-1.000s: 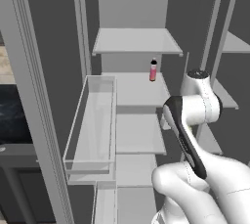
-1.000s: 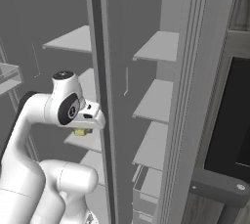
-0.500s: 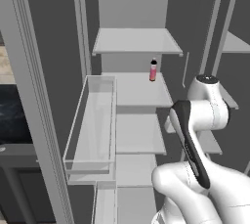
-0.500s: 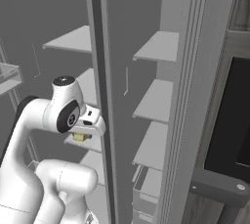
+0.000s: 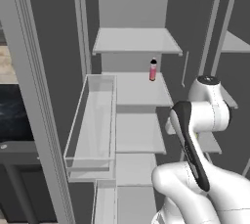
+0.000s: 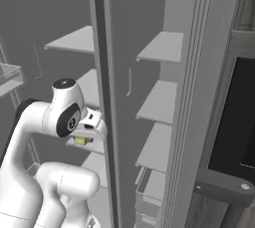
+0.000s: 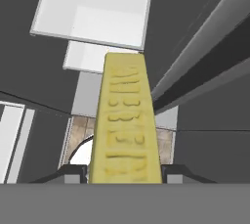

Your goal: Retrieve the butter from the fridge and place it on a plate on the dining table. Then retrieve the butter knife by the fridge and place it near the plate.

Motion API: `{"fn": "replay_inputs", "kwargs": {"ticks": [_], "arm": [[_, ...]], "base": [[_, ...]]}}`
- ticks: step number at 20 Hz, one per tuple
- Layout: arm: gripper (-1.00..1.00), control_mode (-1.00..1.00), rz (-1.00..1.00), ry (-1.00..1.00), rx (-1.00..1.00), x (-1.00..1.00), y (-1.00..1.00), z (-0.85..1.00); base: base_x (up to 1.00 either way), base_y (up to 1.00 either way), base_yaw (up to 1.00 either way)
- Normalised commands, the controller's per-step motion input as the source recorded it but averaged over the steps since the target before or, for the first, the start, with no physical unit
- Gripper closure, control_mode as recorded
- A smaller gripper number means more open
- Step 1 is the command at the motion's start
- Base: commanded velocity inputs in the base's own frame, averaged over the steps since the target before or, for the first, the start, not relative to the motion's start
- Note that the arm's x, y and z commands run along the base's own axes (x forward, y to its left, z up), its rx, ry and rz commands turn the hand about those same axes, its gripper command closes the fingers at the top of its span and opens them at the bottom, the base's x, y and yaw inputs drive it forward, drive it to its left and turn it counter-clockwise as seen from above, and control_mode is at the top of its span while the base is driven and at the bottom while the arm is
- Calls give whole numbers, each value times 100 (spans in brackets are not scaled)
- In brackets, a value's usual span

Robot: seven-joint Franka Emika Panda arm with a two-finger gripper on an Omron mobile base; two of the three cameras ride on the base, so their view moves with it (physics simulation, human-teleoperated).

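The butter (image 7: 124, 120), a pale-yellow stick with raised lettering, runs up the middle of the hand view, and my gripper (image 7: 124, 174) is shut on it with a dark fingertip (image 7: 73, 173) on each side. In the right base view the butter (image 6: 81, 141) shows as a small yellow block under my hand, just left of the fridge's centre post. The fridge (image 5: 136, 42) stands open ahead with pale shelves (image 6: 164, 48). In the left base view my own forearm hides the hand. The plate, the dining table and the butter knife are out of view.
A small pink bottle (image 5: 153, 70) stands on a middle shelf. A clear door bin (image 5: 95, 120) hangs on the open left door. The fridge's dark centre post (image 6: 102, 72) rises close to my hand. A dark panel (image 6: 234, 117) sits at the right.
My arm has drawn back from the shelves and dropped a little, carrying the butter with it. The grip has not changed.
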Motion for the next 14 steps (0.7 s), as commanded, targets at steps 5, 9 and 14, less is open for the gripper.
{"fn": "replay_inputs", "kwargs": {"ticks": [5,9,14], "arm": [[100,100,0,0,0,0,0,0],[100,100,0,0,0,0,0,0],[100,100,0,0,0,0,0,0]], "base": [[-69,0,0],[-76,1,0],[-77,2,0]]}}
